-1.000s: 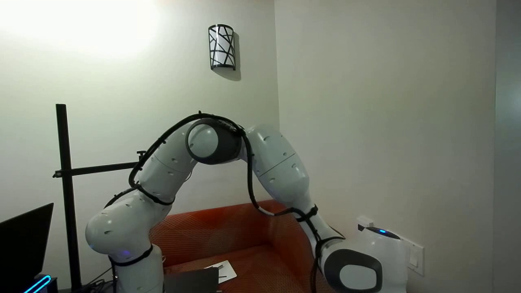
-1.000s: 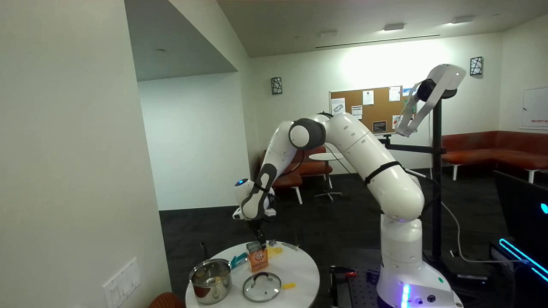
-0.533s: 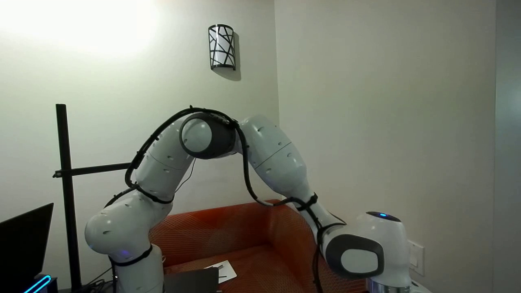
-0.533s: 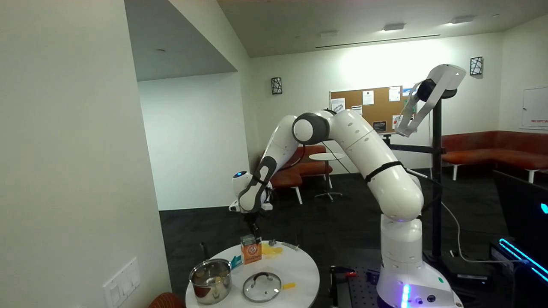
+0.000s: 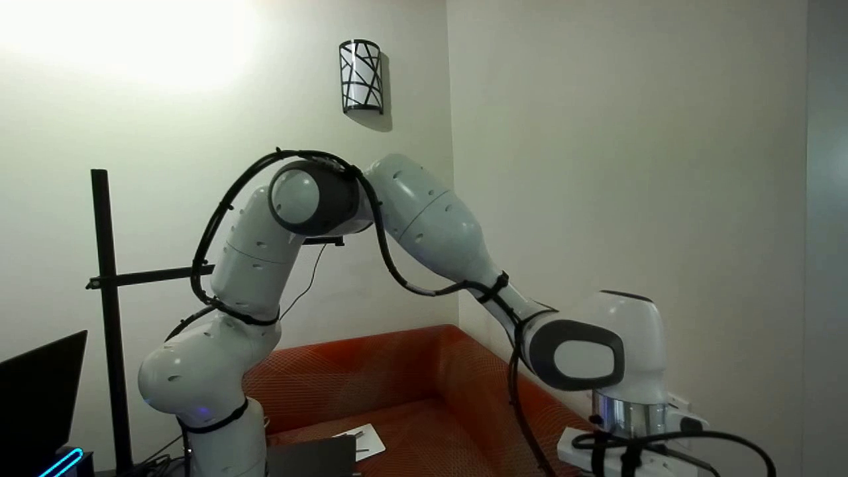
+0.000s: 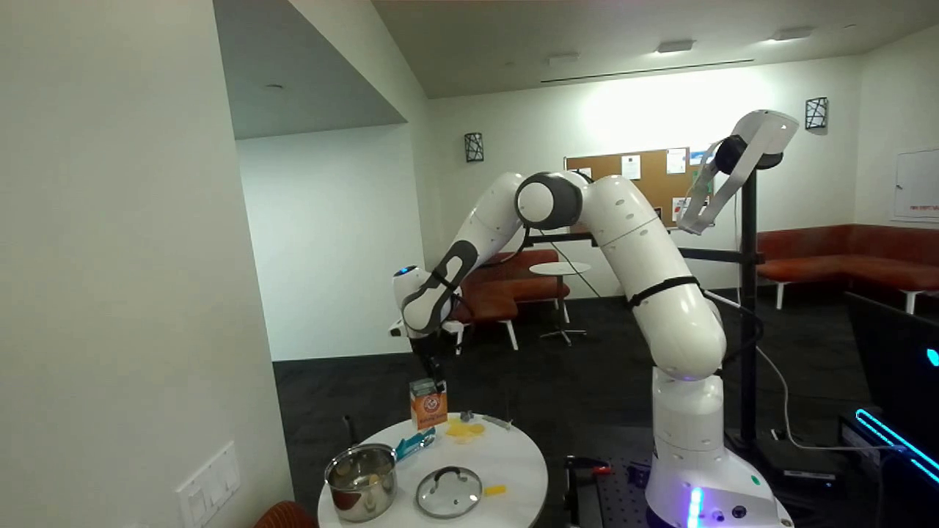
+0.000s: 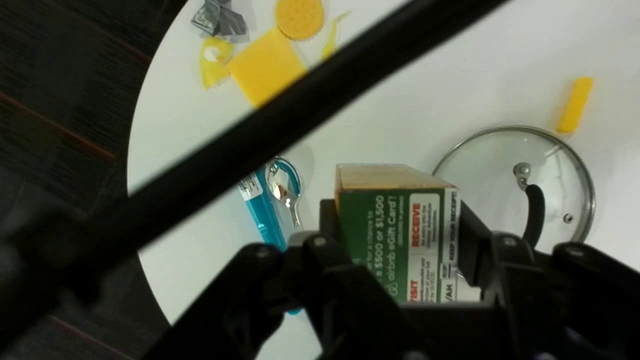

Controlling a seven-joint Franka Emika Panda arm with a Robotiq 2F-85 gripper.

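An orange and green box [image 6: 428, 411], its lettered green top [image 7: 385, 235] turned to the wrist camera, is clamped between the fingers of my gripper [image 7: 400, 220]. One dark finger [image 7: 472, 225] presses each side. In an exterior view the gripper [image 6: 437, 383] comes down from above onto the box's upper part. The box hangs roughly upright above the far part of the round white table [image 6: 513, 458]. In an exterior view the arm's wrist [image 5: 629, 358] shows, but the fingers and box fall below the picture.
On the table are a steel pot [image 6: 341, 488], a glass lid [image 6: 449, 499] with a black handle, a teal packaged item [image 6: 416, 443] and a spoon [image 7: 286, 196]. Yellow pieces [image 7: 267, 67] and grey crumpled scrap [image 7: 220, 20] lie beyond. A wall [image 6: 147, 257] stands beside the table.
My arm has risen with the box in the gripper. The box has gone up from the table and slightly towards the wall side, uncovering the teal item.
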